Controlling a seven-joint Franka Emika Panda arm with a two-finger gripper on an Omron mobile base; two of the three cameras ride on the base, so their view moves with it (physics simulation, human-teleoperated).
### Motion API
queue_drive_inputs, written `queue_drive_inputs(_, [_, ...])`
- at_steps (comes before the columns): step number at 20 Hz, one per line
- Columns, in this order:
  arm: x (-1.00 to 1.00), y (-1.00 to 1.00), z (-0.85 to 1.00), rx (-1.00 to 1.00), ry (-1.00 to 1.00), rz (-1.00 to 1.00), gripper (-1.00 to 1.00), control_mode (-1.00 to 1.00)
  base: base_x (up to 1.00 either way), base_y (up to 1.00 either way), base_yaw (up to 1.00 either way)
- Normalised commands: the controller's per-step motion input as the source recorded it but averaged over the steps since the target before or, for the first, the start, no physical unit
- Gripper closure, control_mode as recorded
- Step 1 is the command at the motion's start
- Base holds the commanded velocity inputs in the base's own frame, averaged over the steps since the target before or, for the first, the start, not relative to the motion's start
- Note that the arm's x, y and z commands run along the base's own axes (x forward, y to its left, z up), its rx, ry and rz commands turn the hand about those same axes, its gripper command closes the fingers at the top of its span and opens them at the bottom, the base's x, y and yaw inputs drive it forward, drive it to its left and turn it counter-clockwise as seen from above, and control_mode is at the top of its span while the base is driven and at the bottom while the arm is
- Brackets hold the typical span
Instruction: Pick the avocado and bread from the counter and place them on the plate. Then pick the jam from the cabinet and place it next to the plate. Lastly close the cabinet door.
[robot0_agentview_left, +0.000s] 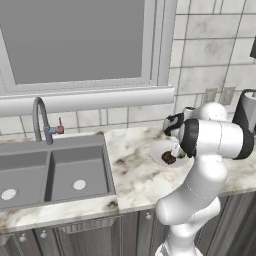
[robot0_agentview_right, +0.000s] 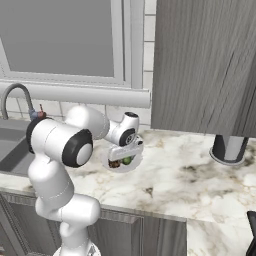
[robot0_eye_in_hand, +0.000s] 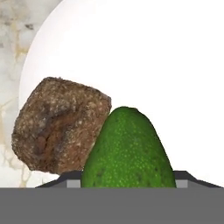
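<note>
The white plate (robot0_agentview_left: 157, 150) (robot0_agentview_right: 134, 165) (robot0_eye_in_hand: 153, 52) lies on the marble counter (robot0_agentview_left: 132, 172) (robot0_agentview_right: 190, 175). The brown bread (robot0_agentview_left: 168, 159) (robot0_agentview_right: 114, 164) (robot0_eye_in_hand: 59, 127) rests on the plate. Right beside it is the green avocado (robot0_agentview_left: 181, 155) (robot0_agentview_right: 128, 160) (robot0_eye_in_hand: 127, 148), touching the bread. My gripper (robot0_agentview_left: 177, 151) (robot0_agentview_right: 125, 153) (robot0_eye_in_hand: 127, 179) points down over the plate, shut on the avocado, which sits low between the finger tips. The dark grey cabinet (robot0_agentview_right: 205, 65) hangs above the counter to the right. The jam is out of view.
A double steel sink (robot0_agentview_left: 55, 172) with a curved faucet (robot0_agentview_left: 40, 117) lies left of the plate, under a wide window. A dark cylindrical appliance (robot0_agentview_right: 229, 147) (robot0_agentview_left: 245, 112) stands on the counter to the right, below the cabinet.
</note>
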Motion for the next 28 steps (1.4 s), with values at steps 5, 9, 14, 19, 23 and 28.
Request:
queue_drive_inputs(5, [0.07, 0.0, -0.17, 0.0, 0.0, 0.08, 1.0, -1.0, 0.0, 0.0, 0.0])
queue_drive_inputs(9, [0.03, 0.0, -0.09, 0.0, 0.0, 0.07, 1.0, -1.0, 0.0, 0.0, 0.0])
queue_drive_inputs(14, [0.0, 0.01, 0.0, -0.01, 0.0, 0.04, -1.0, -1.0, 0.0, 0.0, 0.0])
queue_drive_inputs(19, [0.0, 0.0, 0.0, 0.0, 0.0, 0.05, -1.0, -1.0, 0.0, 0.0, 0.0])
queue_drive_inputs(23, [-0.02, 0.0, 0.0, 0.0, -0.01, 0.06, -1.0, -1.0, 0.0, 0.0, 0.0])
queue_drive_inputs(28, [-0.08, 0.0, 0.12, 0.0, -0.04, 0.05, -1.0, -1.0, 0.0, 0.0, 0.0])
